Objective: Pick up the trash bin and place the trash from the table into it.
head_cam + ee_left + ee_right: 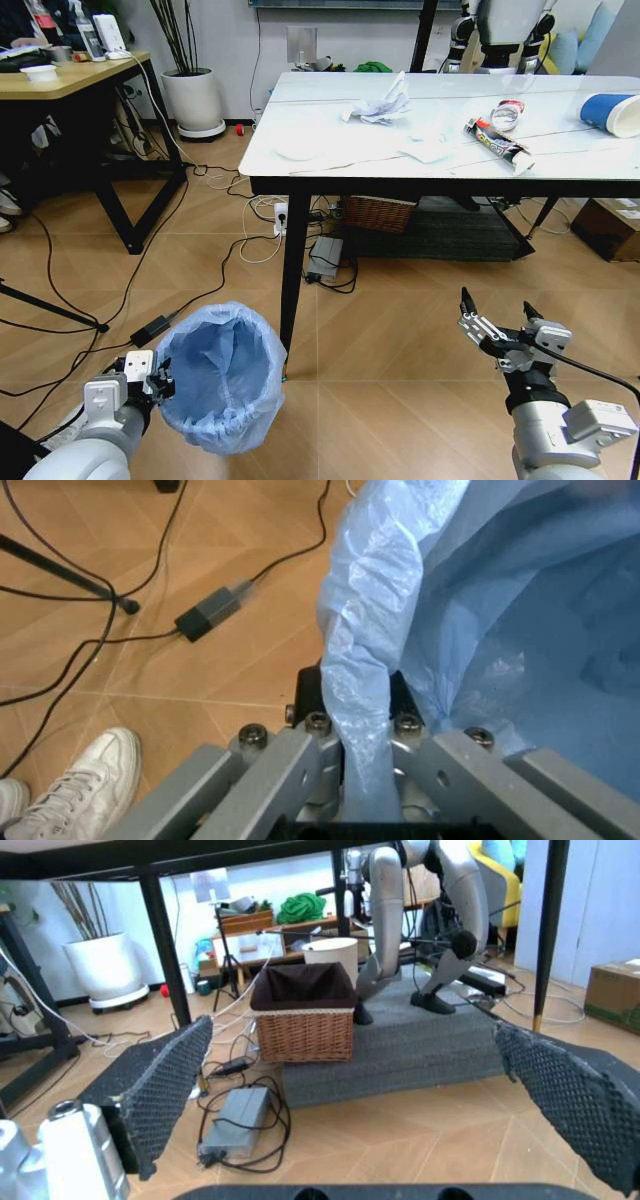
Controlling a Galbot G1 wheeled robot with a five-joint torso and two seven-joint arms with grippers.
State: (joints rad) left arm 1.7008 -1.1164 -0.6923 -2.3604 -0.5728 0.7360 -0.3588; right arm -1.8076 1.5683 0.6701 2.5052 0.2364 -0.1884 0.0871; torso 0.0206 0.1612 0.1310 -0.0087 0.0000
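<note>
The left gripper (160, 381) is clamped on the rim of the trash bin (225, 375) — in the left wrist view its grey fingers (290, 769) pinch a fold of the light-blue bag between them. In the head view the bin hangs at about seven o'clock, low and left, held above the wooden floor (390, 350) with its open mouth turned up towards the camera and the blue liner bulging over the edge. It sits just beside the table's near left black leg (292, 275), below the tabletop.

The right gripper (500, 318) is at about five o'clock in the head view, held out over the floor in front of the table (330, 150), its two dark fingers spread wide and holding nothing. In the right wrist view the textured pads (160, 1087) stand well apart, with a wicker basket (303, 1024) under the table seen between them.

Farther out, on the white marble-look top, the trash lies untouched: a crumpled white paper (380, 105) towards twelve o'clock, flat tissues (425, 150) near the front edge, a long black-white-red wrapper (498, 143) at about one o'clock, a small crushed can (507, 114) just behind it, and a blue paper cup (612, 112) lying on its side at two o'clock — near the right edge. A yellow wooden desk (70, 80) stands at ten o'clock.
</note>
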